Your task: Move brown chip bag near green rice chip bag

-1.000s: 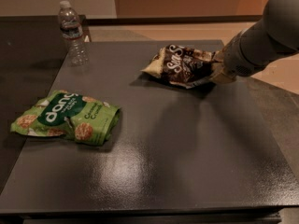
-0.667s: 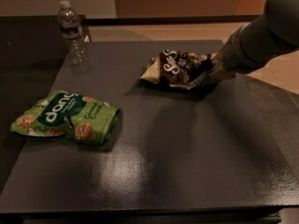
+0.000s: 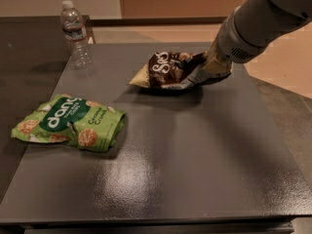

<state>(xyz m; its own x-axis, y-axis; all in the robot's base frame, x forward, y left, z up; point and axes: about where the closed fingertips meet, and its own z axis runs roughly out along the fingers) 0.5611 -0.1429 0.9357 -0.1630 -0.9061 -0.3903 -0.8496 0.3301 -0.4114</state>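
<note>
The brown chip bag (image 3: 168, 69), dark brown and glossy with a cream end and white script, is at the back middle of the dark table (image 3: 195, 150). It hangs slightly above the surface with a shadow under it. My gripper (image 3: 208, 71) comes in from the upper right and is shut on the bag's right end. The green rice chip bag (image 3: 70, 123), bright green with white "dang" lettering, lies flat at the table's left side. It is well apart from the brown bag, to its lower left.
A clear plastic water bottle (image 3: 75, 33) stands upright at the table's back left corner. My grey arm (image 3: 263, 23) spans the upper right. The table's edges drop to tan floor on the right.
My gripper has carried the brown chip bag a short way left, toward the table's middle, and raised it a little. The green bag and the bottle have not moved.
</note>
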